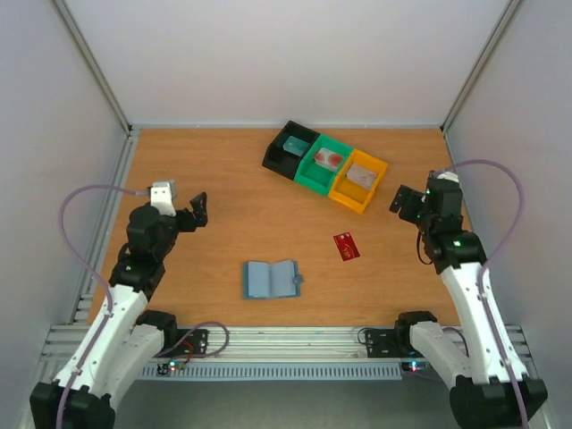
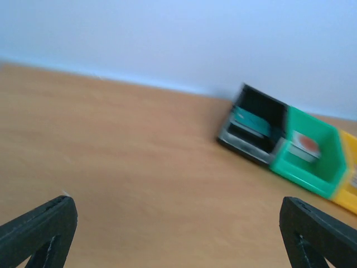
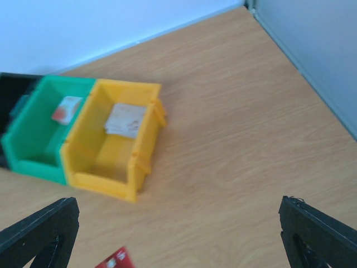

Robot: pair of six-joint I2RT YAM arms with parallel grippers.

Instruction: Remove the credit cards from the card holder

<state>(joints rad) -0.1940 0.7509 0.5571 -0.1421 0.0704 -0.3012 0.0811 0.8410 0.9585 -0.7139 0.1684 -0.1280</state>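
Note:
The light blue card holder (image 1: 271,279) lies open and flat on the wooden table near the front middle. A dark red credit card (image 1: 347,245) lies on the table to its right; its corner shows at the bottom of the right wrist view (image 3: 116,261). A pale teal card (image 1: 294,143) lies in the black bin. My left gripper (image 1: 198,211) is open and empty at the left, raised and apart from the holder. My right gripper (image 1: 404,200) is open and empty at the right, above the table beyond the red card. Both wrist views show wide-apart fingertips (image 2: 39,226) (image 3: 318,231).
A black bin (image 1: 290,148), a green bin (image 1: 324,164) and a yellow bin (image 1: 358,180) stand in a row at the back middle, each holding a card-like item. They also show in the left wrist view (image 2: 254,124) and right wrist view (image 3: 111,139). White walls enclose the table.

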